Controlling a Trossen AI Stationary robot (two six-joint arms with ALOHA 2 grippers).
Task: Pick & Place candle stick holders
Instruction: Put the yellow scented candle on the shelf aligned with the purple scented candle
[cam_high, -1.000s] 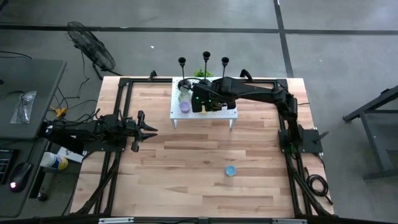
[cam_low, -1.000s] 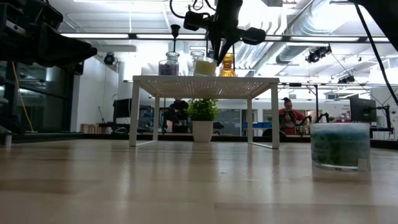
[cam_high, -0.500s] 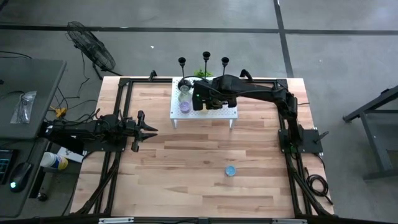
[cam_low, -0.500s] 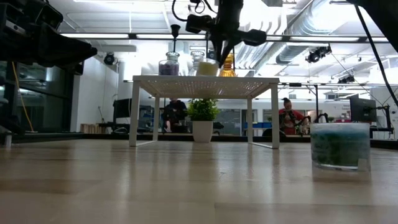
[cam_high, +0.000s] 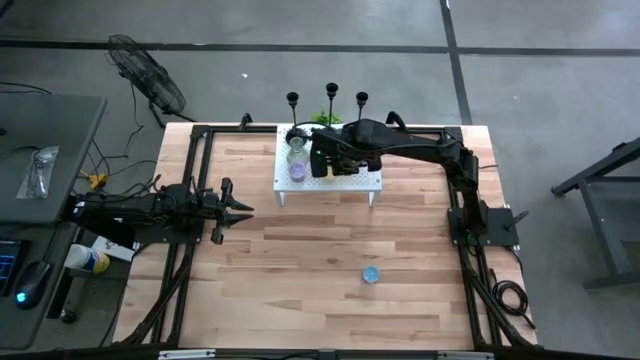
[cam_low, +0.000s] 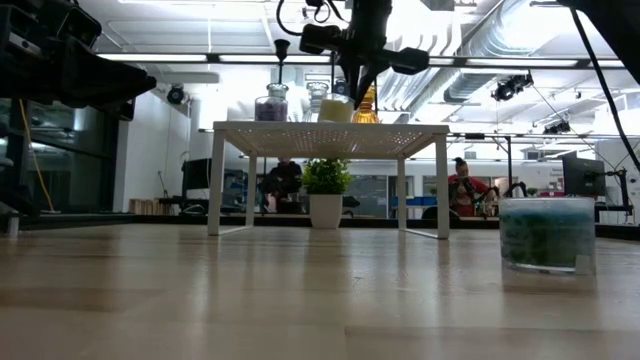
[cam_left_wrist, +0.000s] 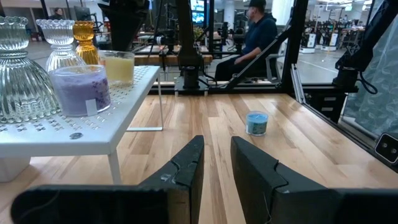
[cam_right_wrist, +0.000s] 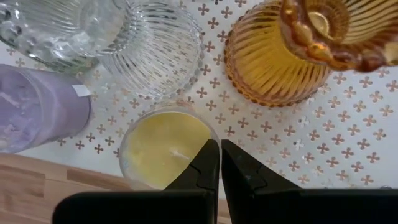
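Overhead, the right gripper (cam_right_wrist: 219, 163) hangs just above the small white perforated shelf (cam_high: 372, 180) that stands at the far side of the wooden surface (cam_high: 300, 270), its two fingers pressed together and pinching the rim of the yellow votive cup. The cup sits near the shelf's front edge. Around it on the shelf are the purple votive cup (cam_right_wrist: 38, 117), two clear ribbed glass holders (cam_right_wrist: 155, 46) and the amber ribbed holder (cam_right_wrist: 278, 57). Along the back edge of the shelf, three tall black candlesticks (cam_high: 331, 92) stand in a row. The blue votive cup (cam_high: 371, 274) sits alone on the surface, well apart from the shelf, toward the near edge. The left gripper (cam_left_wrist: 214, 163) waits raised at the left side of the surface, fingers slightly parted around nothing, pointing across toward the shelf.
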